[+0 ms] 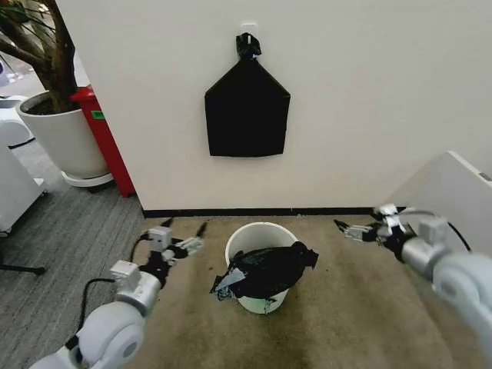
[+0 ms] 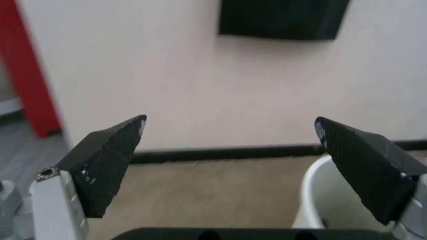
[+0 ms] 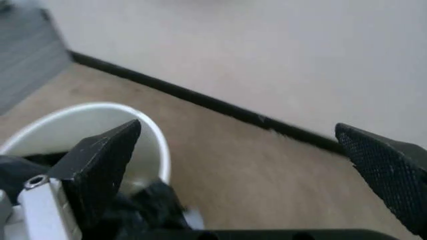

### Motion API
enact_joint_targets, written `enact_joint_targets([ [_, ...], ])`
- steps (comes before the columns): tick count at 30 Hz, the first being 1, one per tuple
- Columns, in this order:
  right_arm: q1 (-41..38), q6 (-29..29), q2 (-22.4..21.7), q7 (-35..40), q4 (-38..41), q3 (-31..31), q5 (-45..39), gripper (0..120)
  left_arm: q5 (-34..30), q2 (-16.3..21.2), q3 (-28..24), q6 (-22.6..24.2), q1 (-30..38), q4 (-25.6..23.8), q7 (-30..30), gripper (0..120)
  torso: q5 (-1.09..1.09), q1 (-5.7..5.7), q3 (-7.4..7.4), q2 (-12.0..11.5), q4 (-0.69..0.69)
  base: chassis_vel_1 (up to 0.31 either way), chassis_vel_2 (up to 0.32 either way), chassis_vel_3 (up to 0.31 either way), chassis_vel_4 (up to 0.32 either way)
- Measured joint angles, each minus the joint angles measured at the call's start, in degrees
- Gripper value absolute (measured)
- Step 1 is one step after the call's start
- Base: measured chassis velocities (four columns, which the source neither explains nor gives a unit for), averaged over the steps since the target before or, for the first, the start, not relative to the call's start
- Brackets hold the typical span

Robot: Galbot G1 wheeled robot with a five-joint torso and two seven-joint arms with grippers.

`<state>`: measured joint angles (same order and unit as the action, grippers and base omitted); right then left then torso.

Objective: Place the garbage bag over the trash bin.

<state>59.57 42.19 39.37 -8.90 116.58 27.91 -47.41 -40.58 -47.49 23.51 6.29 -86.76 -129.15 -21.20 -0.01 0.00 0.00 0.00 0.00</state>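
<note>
The cream-white trash bin (image 1: 258,233) stands on the tan carpet close to the wall. The black garbage bag (image 1: 269,270) lies bunched over its near half and hangs down the front, leaving the far rim bare. My left gripper (image 1: 185,231) hovers open to the left of the bin, with nothing between its fingers. My right gripper (image 1: 352,228) is open and apart from the bin on the right. In the left wrist view, the open left gripper (image 2: 230,127) has the bin rim (image 2: 308,192) beside one finger. The right wrist view shows the open right gripper (image 3: 237,132), the bin (image 3: 100,111) and the bag (image 3: 150,202).
A flat house-shaped black bag (image 1: 247,108) hangs on the wall above the bin. A large white plant pot (image 1: 65,138) and a red box (image 1: 106,142) stand at the far left. A white cabinet (image 1: 446,192) is at the right. Carpet lies on both sides of the bin.
</note>
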Motion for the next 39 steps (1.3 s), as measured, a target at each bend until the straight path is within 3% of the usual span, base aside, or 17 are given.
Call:
enact_joint_targets([
  [2,-5.2,0.4,-0.2,-0.6,-1.8,-5.2,0.2,100,0.5,-0.7,1.9,0.5,-2.1,-0.5,-0.1,100,0.02,0.0,0.0,0.0,0.0,0.0,0.0,0.0,0.0],
  [3,-12.6,0.5,0.1,-0.8,-4.3,-13.1,0.4,100,0.9,-1.6,3.8,1.1,-4.3,-1.4,-0.3,100,0.03,0.0,0.01,0.0,0.02,0.0,0.0,0.0,0.0],
  [6,-25.0,0.5,1.8,-0.5,-9.6,-27.2,-1.1,100,2.4,-4.2,7.1,2.5,-8.2,-3.2,-0.7,100,-0.04,0.0,0.0,0.0,0.02,0.0,0.0,0.0,0.0],
  [7,-25.0,0.5,1.8,-0.5,-9.6,-27.2,-1.1,100,2.4,-4.2,7.1,2.5,-8.2,-3.2,-0.7,100,-0.04,0.0,0.0,0.0,0.02,0.0,0.0,0.0,0.0],
  [13,-41.1,0.3,5.7,1.8,-20.3,-45.8,-8.2,100,6.0,-9.6,11.8,2.6,-12.4,-4.2,0.5,100,0.01,0.0,0.01,0.0,0.02,0.0,0.0,0.0,0.0],
  [15,-43.0,0.3,5.8,1.8,-21.4,-47.9,-8.9,100,6.3,-10.1,12.1,2.6,-12.7,-4.3,0.7,100,0.01,0.0,0.01,0.0,0.02,0.0,0.0,0.0,0.0],
  [17,-50.6,0.3,6.0,1.7,-25.9,-58.0,-12.5,100,7.3,-11.9,12.6,2.3,-13.5,-4.9,1.2,100,-0.02,0.0,0.0,0.0,0.0,0.0,0.0,0.0,0.0],
  [21,-57.7,0.2,7.1,2.0,-30.4,-69.9,-18.0,100,8.0,-13.6,12.6,2.1,-13.5,-5.2,1.6,100,0.01,0.0,0.0,0.0,-0.02,0.0,0.0,0.0,0.0],
  [22,-57.7,0.2,7.1,2.0,-30.4,-69.9,-18.0,100,8.0,-13.6,12.6,2.1,-13.5,-5.2,1.6,100,0.01,0.0,0.0,0.0,-0.02,0.0,0.0,0.0,0.0],
  [25,-62.5,0.1,9.0,1.5,-33.0,-77.5,-19.9,100,8.4,-14.3,12.5,1.9,-13.3,-5.2,2.0,100,-0.01,0.0,0.0,0.0,-0.02,0.0,0.0,0.0,0.0],
  [28,-65.8,0.1,13.1,-0.5,-38.0,-84.3,-19.6,100,8.5,-14.4,12.4,1.7,-12.7,-5.3,2.3,100,0.01,0.0,0.0,0.0,0.01,0.0,0.0,0.0,0.0],
  [35,-67.1,0.0,19.9,-3.4,-46.5,-88.6,-16.4,100,8.4,-13.5,12.2,1.6,-11.8,-5.4,2.9,100,-0.01,0.0,0.0,0.0,0.0,0.0,0.0,0.0,0.0],
  [39,-67.0,0.0,20.9,-4.3,-48.7,-89.4,-15.5,99,8.5,-13.6,12.2,1.1,-11.8,-5.4,3.2,100,0.0,0.0,0.0,0.0,0.01,0.0,0.0,0.0,0.0],
])
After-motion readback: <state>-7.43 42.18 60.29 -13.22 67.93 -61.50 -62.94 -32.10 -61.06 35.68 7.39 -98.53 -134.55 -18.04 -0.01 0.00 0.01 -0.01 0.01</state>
